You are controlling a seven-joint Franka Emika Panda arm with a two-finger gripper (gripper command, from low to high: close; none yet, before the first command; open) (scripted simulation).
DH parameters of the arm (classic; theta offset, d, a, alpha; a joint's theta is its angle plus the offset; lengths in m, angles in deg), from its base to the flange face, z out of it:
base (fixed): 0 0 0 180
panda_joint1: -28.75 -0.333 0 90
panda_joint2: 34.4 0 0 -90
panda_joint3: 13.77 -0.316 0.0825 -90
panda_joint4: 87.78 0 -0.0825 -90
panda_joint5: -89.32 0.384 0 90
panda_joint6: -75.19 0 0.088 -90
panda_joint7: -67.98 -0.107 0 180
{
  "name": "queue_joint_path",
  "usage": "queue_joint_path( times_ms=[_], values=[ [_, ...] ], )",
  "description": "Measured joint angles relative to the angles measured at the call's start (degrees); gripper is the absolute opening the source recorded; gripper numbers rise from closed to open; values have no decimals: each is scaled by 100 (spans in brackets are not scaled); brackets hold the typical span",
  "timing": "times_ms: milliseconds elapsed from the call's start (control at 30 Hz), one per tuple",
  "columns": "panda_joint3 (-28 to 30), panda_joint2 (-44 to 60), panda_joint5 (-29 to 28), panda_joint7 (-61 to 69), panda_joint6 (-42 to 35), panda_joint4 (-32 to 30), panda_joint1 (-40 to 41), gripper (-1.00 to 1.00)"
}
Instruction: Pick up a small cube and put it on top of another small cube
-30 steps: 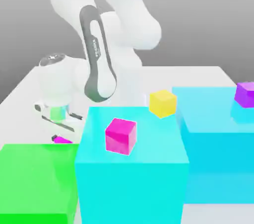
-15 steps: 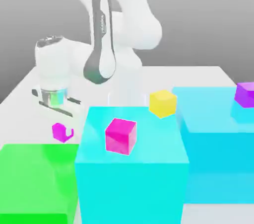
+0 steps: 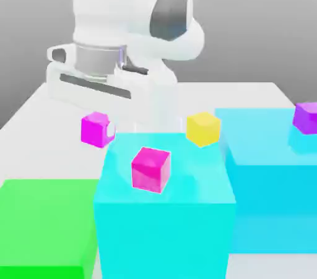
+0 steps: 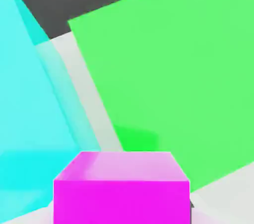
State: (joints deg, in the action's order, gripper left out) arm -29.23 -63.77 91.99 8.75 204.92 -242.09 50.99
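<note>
Lighting is bright, washing out the white arm (image 3: 102, 12) near the fingers (image 4: 211, 219). Between them, the small magenta cube (image 4: 121, 202) has one pale, glaring face. Beyond them, a darker shadow marks the green block (image 4: 168, 69).

I'm seeing a plain grey backdrop (image 3: 247, 24) deepening from its upper edge toward the pale table (image 3: 260, 95). The table's far edge is running straight, its side edges are spreading nearer me, and bright, even light is washing its surface.
</note>
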Motion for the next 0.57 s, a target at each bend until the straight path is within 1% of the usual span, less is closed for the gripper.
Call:
queue_joint_path(
  times_ms=[200, 267, 333, 433, 467, 567],
  values=[
    [-730, -976, 681, -1055, -1524, 547, -744, -100],
    [-805, -1139, 1030, -1324, -1787, 520, -931, -100],
    [-846, -1089, 1332, -1449, -1653, 299, -1018, -100],
    [-1022, -846, 1538, -1468, -1021, -133, -1050, -100],
    [-1073, -778, 1583, -1462, -842, -246, -1052, 100],
    [-1073, -778, 1584, -1462, -842, -246, -1052, 100]
  ],
)
